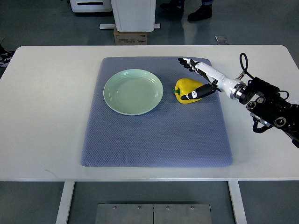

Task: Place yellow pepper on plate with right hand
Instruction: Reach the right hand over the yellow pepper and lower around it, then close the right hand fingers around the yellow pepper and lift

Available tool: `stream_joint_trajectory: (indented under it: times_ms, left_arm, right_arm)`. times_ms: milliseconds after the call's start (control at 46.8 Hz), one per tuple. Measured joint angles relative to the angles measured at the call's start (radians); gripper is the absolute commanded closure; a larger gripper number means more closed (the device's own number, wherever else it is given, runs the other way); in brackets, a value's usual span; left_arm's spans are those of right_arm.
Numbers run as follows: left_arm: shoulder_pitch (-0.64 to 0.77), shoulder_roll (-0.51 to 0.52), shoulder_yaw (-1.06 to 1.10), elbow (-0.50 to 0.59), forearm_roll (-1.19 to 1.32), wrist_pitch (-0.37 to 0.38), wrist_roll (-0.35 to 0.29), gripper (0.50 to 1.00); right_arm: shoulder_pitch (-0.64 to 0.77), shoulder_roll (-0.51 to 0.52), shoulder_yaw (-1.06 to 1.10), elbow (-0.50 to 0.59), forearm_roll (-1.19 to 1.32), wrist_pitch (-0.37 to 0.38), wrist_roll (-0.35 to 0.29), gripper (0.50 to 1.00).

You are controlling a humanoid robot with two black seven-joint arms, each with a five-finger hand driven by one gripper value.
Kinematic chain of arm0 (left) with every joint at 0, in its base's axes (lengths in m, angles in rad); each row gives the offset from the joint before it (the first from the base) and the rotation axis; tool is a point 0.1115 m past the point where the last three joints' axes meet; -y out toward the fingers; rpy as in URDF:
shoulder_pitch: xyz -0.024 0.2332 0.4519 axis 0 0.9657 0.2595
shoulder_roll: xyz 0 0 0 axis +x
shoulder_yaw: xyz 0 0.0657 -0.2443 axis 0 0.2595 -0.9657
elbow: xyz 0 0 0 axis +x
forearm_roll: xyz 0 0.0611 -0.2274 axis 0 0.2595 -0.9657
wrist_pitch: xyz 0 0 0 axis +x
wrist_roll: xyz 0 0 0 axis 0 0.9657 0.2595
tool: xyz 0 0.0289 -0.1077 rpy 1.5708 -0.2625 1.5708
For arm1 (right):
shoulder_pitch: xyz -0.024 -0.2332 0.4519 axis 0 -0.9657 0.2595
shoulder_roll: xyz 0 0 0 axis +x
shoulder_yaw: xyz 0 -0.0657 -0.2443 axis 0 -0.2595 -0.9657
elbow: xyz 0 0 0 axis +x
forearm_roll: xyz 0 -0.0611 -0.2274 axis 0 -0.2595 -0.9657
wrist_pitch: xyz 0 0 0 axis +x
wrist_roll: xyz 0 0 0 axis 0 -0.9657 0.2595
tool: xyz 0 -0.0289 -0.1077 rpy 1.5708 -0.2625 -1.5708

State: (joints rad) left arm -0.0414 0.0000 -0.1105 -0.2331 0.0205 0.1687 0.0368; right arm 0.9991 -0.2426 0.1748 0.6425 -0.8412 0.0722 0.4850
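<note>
A yellow pepper (185,88) with a green stem lies on the blue-grey mat (156,135), to the right of the pale green plate (133,91), which holds nothing. My right hand (193,78) reaches in from the right edge and sits at the pepper. Its fingers (188,63) are spread above and behind the pepper, while the thumb lies across the pepper's front right side. The hand is not closed around the fruit. The pepper rests on the mat, a short gap from the plate's rim.
The mat lies on a white table (42,116). Beyond the far edge stand a white pedestal (134,14), a cardboard box (130,36) and a person's shoes (200,13) on the floor.
</note>
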Motion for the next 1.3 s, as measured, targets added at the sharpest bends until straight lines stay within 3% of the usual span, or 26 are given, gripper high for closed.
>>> stream_joint_trajectory:
  times_ms: [428,1198,1305]
  left_arm:
    - [0.000,0.000,0.000,0.000,-0.001,0.000,0.000,0.500]
    - [0.000,0.000,0.000,0.000,0.000,0.000,0.000,0.500]
    - [0.000,0.000,0.000,0.000,0.000,0.000,0.000,0.500]
  right_arm:
    - [0.009,0.037,-0.087,-0.047,-0.004,-0.041,0.001,0.553]
    - [0.009,0.043,-0.122,-0.090,-0.004,-0.042,-0.005,0.676]
    - [0.009,0.043,-0.124,-0.089,-0.003,-0.041,-0.005,0.714]
